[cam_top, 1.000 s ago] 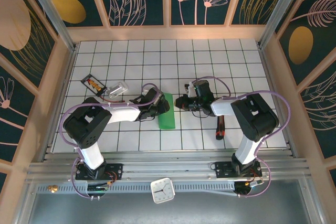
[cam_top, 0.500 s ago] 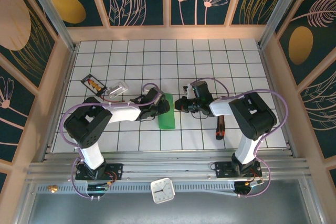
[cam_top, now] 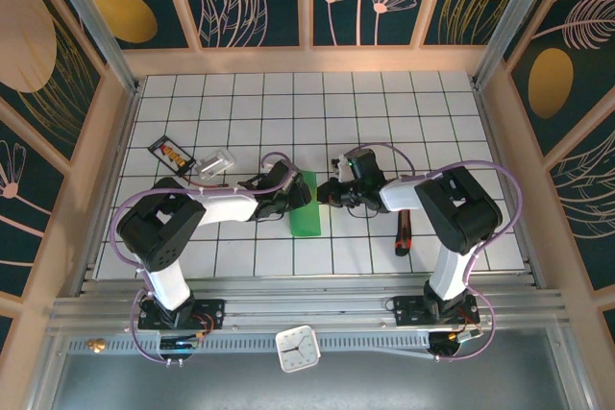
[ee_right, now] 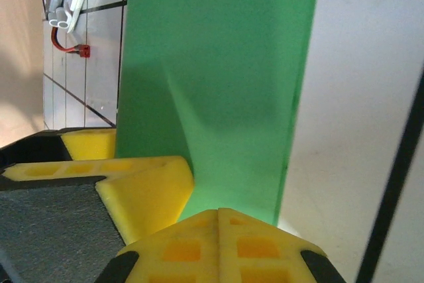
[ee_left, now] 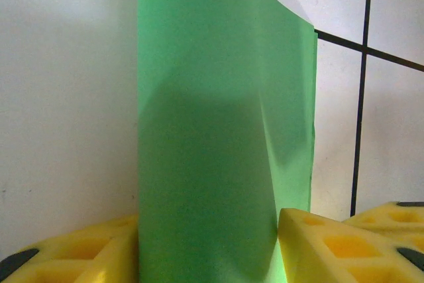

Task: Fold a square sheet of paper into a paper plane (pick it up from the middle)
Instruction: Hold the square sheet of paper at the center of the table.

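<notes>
— How far has the plane been taken?
— Partway, it is judged. The sheet of paper (cam_top: 306,210) is seen folded into a narrow strip and laid near the middle of the table (cam_top: 384,112). No pointed nose or wings are formed yet
— And the grippers?
— The left gripper (cam_top: 301,195) is set with jaws apart astride the strip; whether it is pinched cannot be told. The right gripper (cam_top: 327,191) is pressed together at the strip's edge
</notes>
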Robot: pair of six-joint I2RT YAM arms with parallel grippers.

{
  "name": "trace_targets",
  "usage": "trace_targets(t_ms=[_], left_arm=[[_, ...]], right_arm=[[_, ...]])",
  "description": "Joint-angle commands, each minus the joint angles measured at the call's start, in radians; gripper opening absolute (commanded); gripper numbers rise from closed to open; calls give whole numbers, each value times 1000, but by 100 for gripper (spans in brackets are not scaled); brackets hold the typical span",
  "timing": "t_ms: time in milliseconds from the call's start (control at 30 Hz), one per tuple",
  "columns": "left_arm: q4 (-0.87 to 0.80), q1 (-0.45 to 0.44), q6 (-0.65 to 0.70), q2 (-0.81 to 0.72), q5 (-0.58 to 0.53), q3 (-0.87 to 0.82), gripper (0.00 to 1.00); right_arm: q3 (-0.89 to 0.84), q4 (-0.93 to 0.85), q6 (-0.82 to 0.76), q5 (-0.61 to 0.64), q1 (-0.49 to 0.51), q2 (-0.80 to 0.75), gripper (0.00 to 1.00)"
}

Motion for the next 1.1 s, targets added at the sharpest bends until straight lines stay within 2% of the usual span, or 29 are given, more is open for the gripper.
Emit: trace_targets(t_ms=[0,533,1067], left_arm=[[-1,6,24,152,1,-34,53],[1,6,21,162,-1,-39,53],[-1,6,24,161,-10,-42,53]], right_arm=[[28,-12,-7,-20,9,18,3],[39,-19,-8,-14,15,37,3],[39,-77,-36,50,15,73,2]])
